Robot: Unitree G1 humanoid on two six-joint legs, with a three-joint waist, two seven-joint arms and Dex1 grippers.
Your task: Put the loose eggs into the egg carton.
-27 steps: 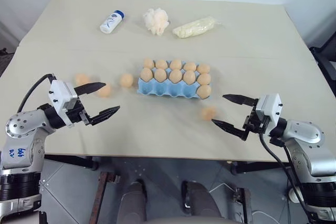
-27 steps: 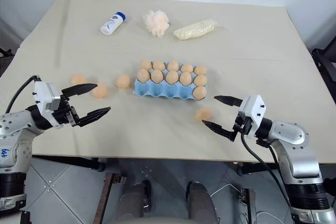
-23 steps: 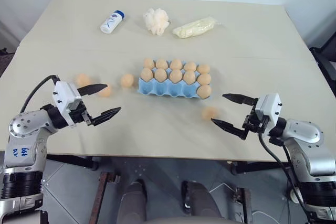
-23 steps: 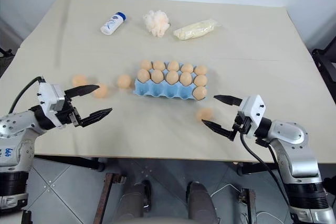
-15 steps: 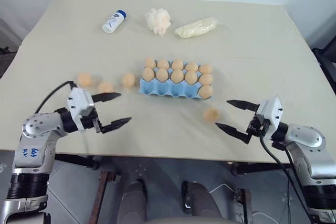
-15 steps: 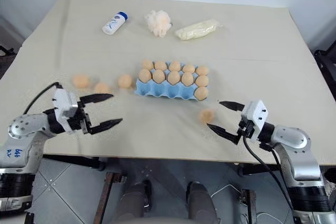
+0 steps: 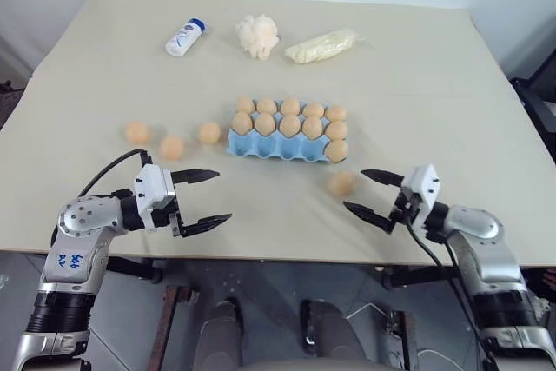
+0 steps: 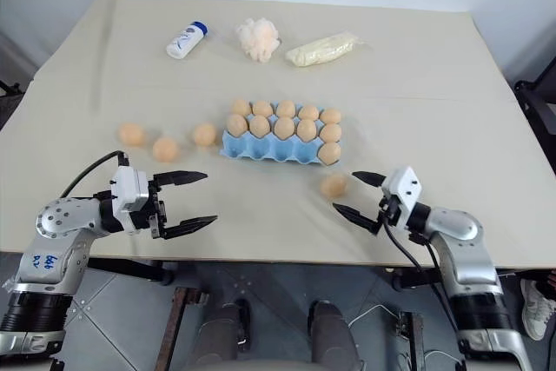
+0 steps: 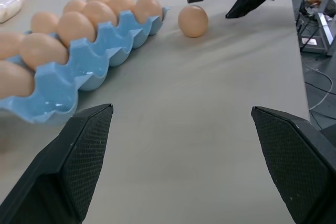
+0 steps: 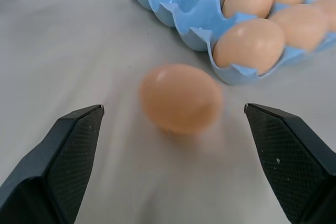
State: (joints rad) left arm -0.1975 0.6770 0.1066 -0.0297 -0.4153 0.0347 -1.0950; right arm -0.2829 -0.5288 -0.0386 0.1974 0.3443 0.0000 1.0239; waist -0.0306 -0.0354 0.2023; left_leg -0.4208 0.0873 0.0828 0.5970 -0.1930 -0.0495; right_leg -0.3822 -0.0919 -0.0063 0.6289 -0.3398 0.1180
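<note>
Closing on the egg [image 7: 340, 183] beside the carton [image 7: 280, 147], keep your right gripper [image 7: 373, 194] spread, centred, low; left gripper [image 7: 201, 198] gapes empty.

The blue egg carton [image 8: 282, 147] sits mid-frame; one egg [image 8: 333, 186] lies beside the wide-open right tool [image 8: 354, 196].

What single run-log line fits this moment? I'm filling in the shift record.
left gripper: open, empty | right gripper: open, facing loose egg | egg carton: near row mostly empty | three eggs left of carton
</note>
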